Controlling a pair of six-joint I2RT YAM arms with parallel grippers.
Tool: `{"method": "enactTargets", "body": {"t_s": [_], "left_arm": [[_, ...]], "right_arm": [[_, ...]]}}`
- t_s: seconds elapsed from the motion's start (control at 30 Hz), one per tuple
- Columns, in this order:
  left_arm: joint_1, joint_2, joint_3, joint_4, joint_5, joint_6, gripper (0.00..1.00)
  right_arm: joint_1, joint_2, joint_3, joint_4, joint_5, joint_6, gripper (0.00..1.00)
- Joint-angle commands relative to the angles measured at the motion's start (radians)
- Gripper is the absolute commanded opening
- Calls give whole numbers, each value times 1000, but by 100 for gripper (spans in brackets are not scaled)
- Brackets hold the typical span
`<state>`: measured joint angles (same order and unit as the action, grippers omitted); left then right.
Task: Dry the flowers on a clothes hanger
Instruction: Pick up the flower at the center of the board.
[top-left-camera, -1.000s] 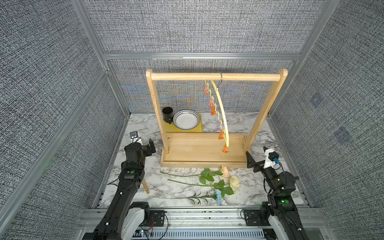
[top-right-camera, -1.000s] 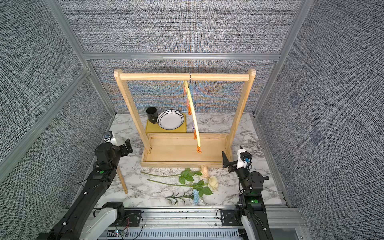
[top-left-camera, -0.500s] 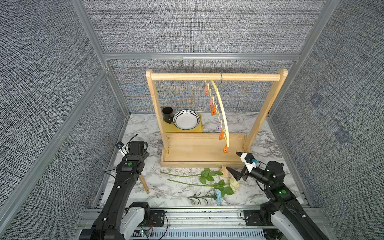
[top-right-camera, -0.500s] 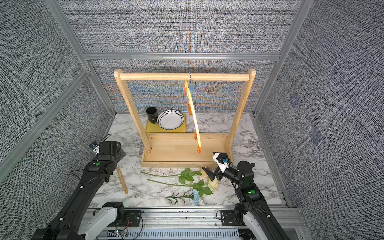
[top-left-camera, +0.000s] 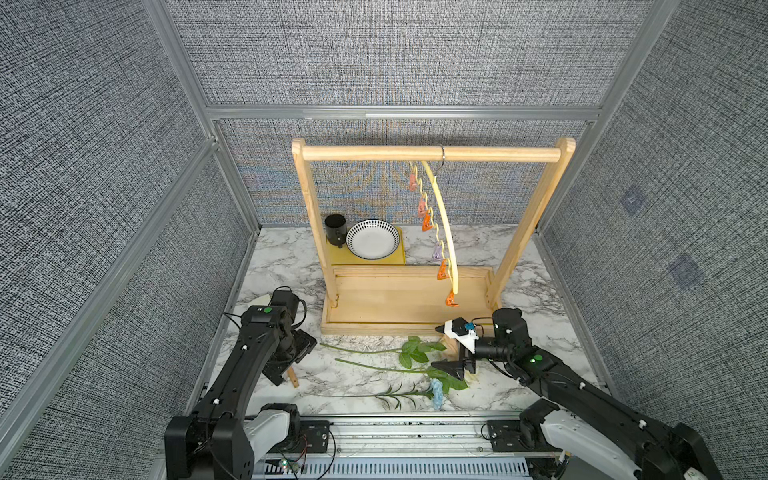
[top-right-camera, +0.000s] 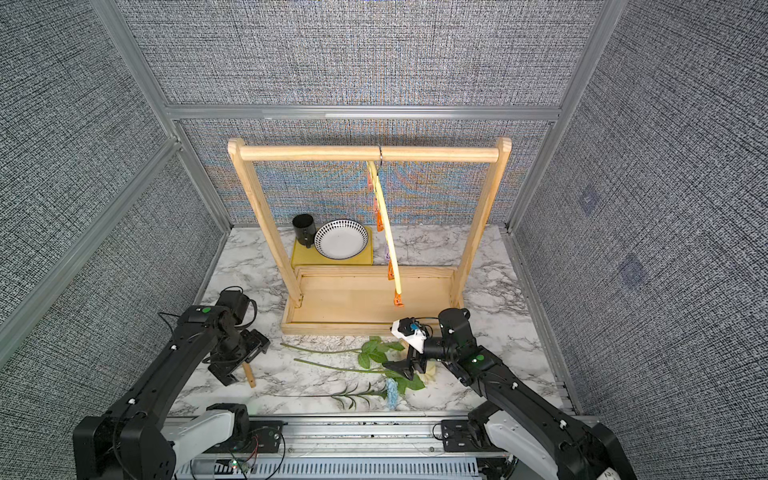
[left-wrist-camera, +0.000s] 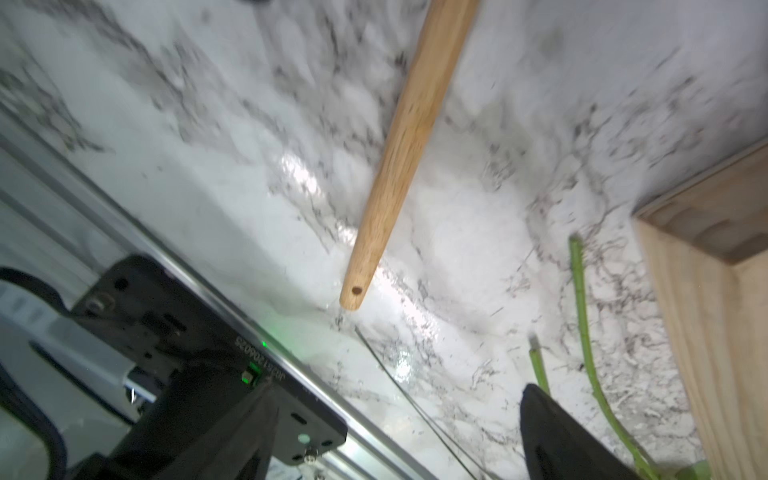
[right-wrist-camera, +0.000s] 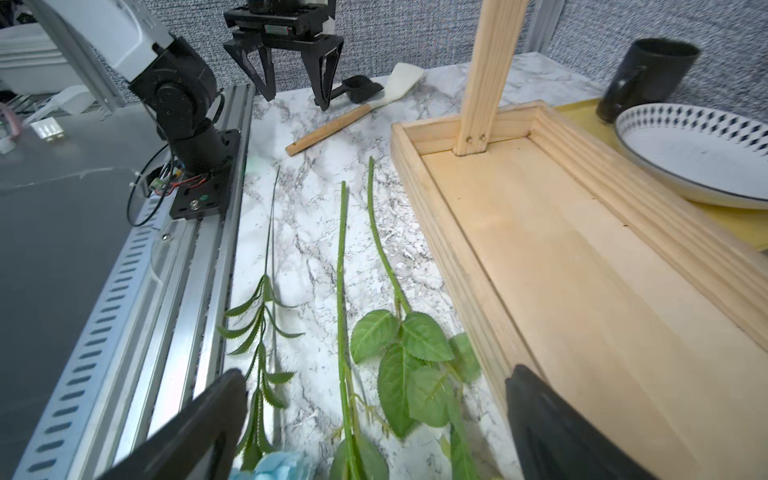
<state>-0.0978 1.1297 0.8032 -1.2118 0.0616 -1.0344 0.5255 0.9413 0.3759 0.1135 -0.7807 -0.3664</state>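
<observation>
I see the flowers lying on the table in front of the rack, stems toward the left arm. The right gripper holds its jaws spread wide over the leaves, gripping nothing. It hides the rose heads, though a cream patch beside it may be one. The blue bloom is cut off at the wrist view's edge. The left gripper, jaws released and empty, is near a spatula that the arm largely hides in both top views. The clothes hanger hangs edge-on from the rack's rod, well apart from the flowers.
</observation>
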Motion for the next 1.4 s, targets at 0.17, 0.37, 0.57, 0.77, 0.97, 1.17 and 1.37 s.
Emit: {"method": "enactTargets", "body": {"t_s": [0.17, 0.37, 0.57, 0.77, 0.97, 1.17, 1.37], "left_arm": [[-81, 14, -4, -45, 220, -142, 82], [-164, 69, 10, -7, 229, -182, 82], [-165, 121, 17, 41, 226, -178, 82], [-164, 151, 33, 59, 207, -172, 83], [-156, 177, 80, 28, 140, -161, 86], [-143, 201, 115, 20, 111, -147, 87], [-122, 182, 120, 16, 76, -160, 87]], "right_arm": [[198, 190, 122, -151, 76, -206, 99], [320, 364, 232, -303, 59, -358, 99], [382, 402, 247, -314, 176, -350, 99], [396, 384, 263, -318, 204, -309, 99], [413, 272, 241, -254, 274, -224, 99], [411, 279, 310, -315, 222, -117, 99], [356, 324, 279, -276, 121, -14, 99]]}}
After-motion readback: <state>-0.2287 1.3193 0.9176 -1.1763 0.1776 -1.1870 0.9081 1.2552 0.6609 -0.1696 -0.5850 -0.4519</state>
